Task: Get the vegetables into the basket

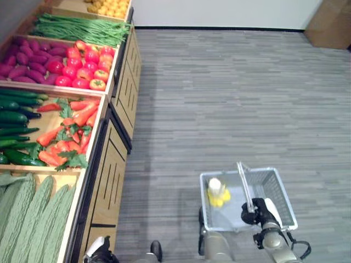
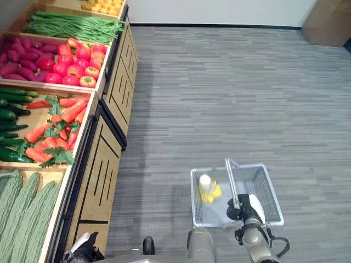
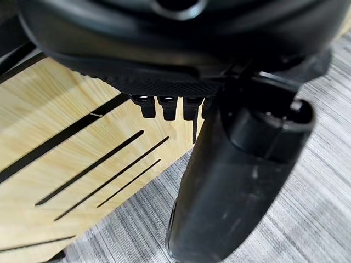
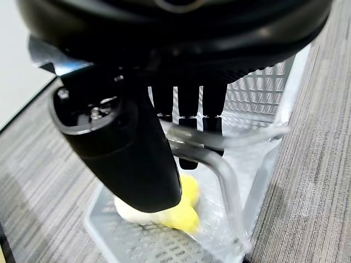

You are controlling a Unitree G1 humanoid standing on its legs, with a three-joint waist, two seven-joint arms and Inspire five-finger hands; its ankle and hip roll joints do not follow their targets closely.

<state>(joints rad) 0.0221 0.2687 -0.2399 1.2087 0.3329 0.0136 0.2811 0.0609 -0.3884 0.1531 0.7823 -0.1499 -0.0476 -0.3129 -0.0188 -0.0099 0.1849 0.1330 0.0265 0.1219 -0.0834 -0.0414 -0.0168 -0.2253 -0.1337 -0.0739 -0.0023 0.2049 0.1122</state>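
Grey floor; basket (image 1: 274, 189) at 5 o'clock, right hand (image 1: 258, 211) fingers curled on handle (image 1: 244, 186) to carry; left hand (image 1: 98, 251) fingers straight, idle.

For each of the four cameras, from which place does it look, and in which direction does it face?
Left eye view: on the head, looking down at the vegetable shelves and floor; right hand holds the basket.
Right eye view: beside it, same scene; left hand low by the shelves.
Left wrist view: along the left hand, facing the wooden cabinet front.
Right wrist view: along the right hand, curled on the basket handle, above a yellow item.
Shared: basket, both eyes and right wrist.
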